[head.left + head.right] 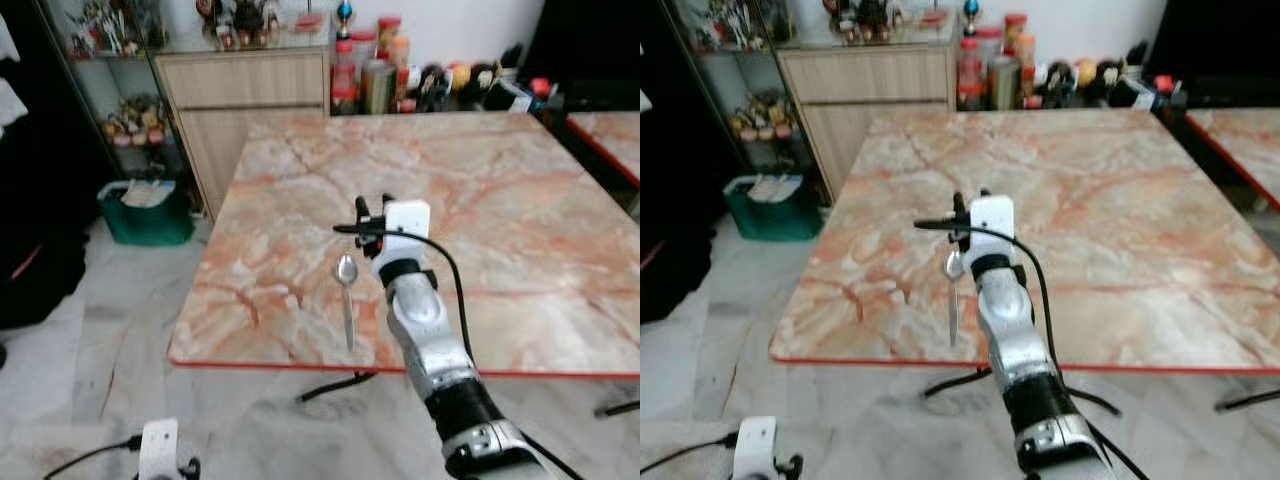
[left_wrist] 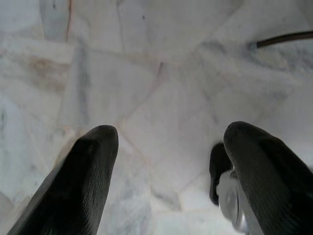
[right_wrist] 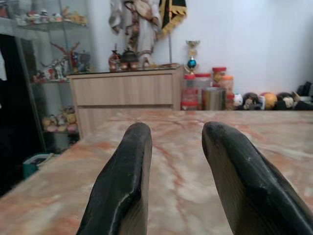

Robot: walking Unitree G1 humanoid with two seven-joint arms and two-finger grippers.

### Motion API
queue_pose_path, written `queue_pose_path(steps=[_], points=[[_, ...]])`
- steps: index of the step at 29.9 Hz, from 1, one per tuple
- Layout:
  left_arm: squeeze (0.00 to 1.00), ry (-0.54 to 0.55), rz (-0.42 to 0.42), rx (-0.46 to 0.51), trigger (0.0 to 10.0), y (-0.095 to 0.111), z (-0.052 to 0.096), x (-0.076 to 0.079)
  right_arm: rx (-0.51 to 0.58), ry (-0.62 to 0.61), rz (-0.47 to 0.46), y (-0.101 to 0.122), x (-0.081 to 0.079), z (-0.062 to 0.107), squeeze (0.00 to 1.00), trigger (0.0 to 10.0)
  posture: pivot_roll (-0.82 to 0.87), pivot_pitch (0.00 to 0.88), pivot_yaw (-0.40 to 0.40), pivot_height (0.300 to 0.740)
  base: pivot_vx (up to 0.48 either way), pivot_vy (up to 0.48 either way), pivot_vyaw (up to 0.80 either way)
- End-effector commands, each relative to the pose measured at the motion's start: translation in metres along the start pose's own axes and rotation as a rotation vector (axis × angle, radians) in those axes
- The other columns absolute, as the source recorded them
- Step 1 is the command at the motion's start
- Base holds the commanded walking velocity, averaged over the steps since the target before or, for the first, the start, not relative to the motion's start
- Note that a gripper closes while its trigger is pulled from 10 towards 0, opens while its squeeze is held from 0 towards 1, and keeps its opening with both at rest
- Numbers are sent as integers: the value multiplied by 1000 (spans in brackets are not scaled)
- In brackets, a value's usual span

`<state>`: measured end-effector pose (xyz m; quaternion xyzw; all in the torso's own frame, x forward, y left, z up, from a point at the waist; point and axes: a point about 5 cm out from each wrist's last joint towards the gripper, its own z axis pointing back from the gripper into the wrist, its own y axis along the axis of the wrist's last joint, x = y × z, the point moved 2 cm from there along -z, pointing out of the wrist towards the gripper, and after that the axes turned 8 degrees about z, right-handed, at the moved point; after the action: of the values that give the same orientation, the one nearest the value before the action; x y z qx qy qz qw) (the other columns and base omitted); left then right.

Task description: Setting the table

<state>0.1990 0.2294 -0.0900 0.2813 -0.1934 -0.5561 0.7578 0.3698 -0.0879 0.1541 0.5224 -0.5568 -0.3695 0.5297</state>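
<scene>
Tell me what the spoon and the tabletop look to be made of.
Spoon: looks like polished metal, probably steel; its silver bowl glints. Tabletop: marble or a marble-look surface, glossy, with pink-orange veining and a red edge strip along the near side. Which of the two cannot be told.

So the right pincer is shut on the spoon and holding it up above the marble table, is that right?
Not quite. The spoon lies flat on the marble table near its front edge, and nothing grips it. The right pincer is open, above the table just beside the spoon; the right wrist view shows the gap between its fingers with nothing in it, and the left eye view shows the spoon lying free.
</scene>
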Motion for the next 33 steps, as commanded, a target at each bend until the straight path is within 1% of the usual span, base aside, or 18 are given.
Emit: queue_pose_path(steps=[1, 6, 8, 10, 16, 19, 21, 28, 33], points=[[0, 0, -6, -27, 10000, -9, 1, 0, -14, -6, -2, -3, 2, 2, 0, 10000, -1, 0, 43, 740, 0, 0, 0], [0, -2, -2, -42, 10000, -10, 1, 1, -17, -16, -27, -4, 2, 3, 0, 10000, -4, 0, 42, 740, 0, 0, 0], [0, -3, -1, -42, 10000, -10, 1, 1, -24, -18, -22, -5, 3, 3, 0, 10000, -4, 0, 41, 740, 0, 0, 0], [0, -4, 1, -44, 10000, -11, 1, 2, -34, -20, -11, -7, 4, 3, 0, 10000, -4, 0, 39, 740, 0, 293, 0], [0, -6, 2, -49, 10000, -12, 2, 3, -65, -32, -16, -13, 5, 5, 0, 10000, -3, 0, 36, 740, 0, 354, 0], [0, -7, 3, -51, 10000, -13, 2, 2, -89, -45, -47, -18, 7, 6, 0, 10000, -5, 0, 38, 740, 0, 359, 0], [0, -7, 1, -51, 10000, -13, 2, 2, -108, -50, -59, -21, 8, 6, 0, 10000, -4, 0, 39, 740, 0, 364, -456], [0, -6, -2, -51, 10000, -13, 2, 2, -108, -60, -73, -21, 10, 6, 0, 10000, -5, 0, 40, 740, 0, 364, -751], [0, -6, -11, -46, 10000, -12, 2, 2, -101, -62, -58, -20, 9, 6, 0, 10000, -4, 0, 43, 740, 0, 72, 0]])
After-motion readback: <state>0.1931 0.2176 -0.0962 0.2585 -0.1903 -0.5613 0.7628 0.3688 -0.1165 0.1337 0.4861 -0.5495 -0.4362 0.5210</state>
